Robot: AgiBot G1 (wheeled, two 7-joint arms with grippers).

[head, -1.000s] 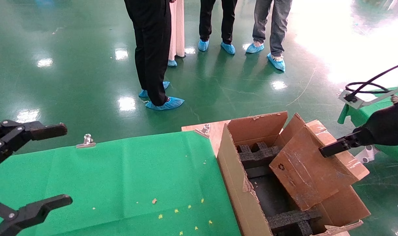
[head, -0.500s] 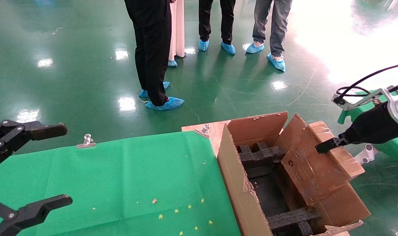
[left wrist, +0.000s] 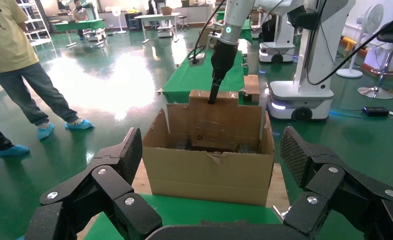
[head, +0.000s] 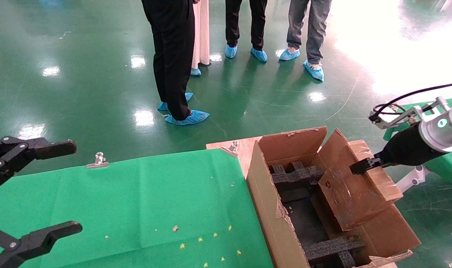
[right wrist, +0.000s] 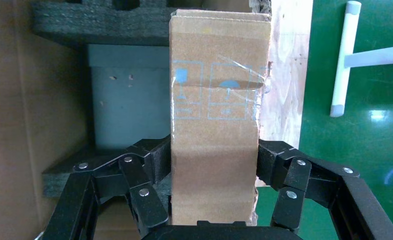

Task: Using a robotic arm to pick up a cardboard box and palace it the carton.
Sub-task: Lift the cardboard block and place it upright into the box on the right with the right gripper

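Observation:
My right gripper (head: pixel 362 165) on the white robotic arm (head: pixel 440 130) is shut on the small brown cardboard box (head: pixel 354 190). It holds the box tilted, lower end down inside the large carton (head: pixel 266 197), against the carton's right side. Black foam blocks (head: pixel 294 175) lie in the carton. In the right wrist view the fingers (right wrist: pixel 157 162) clamp the box (right wrist: pixel 214 125) from both sides, with foam (right wrist: pixel 99 25) beyond. My left gripper (head: pixel 75 186) hangs open and empty over the green table's left end. In the left wrist view (left wrist: pixel 212 155) it faces the carton (left wrist: pixel 209 175).
The carton stands on a wooden board (head: pixel 242 149) at the right end of the green cloth table (head: pixel 136 201), which is held by metal clips (head: pixel 98 160). Several people (head: pixel 173 56) stand on the green floor behind. Another green table (head: pixel 449 165) is at far right.
My right gripper has moved left and down with the box. The box has sunk deeper into the carton and stands more upright. The left arm has not moved.

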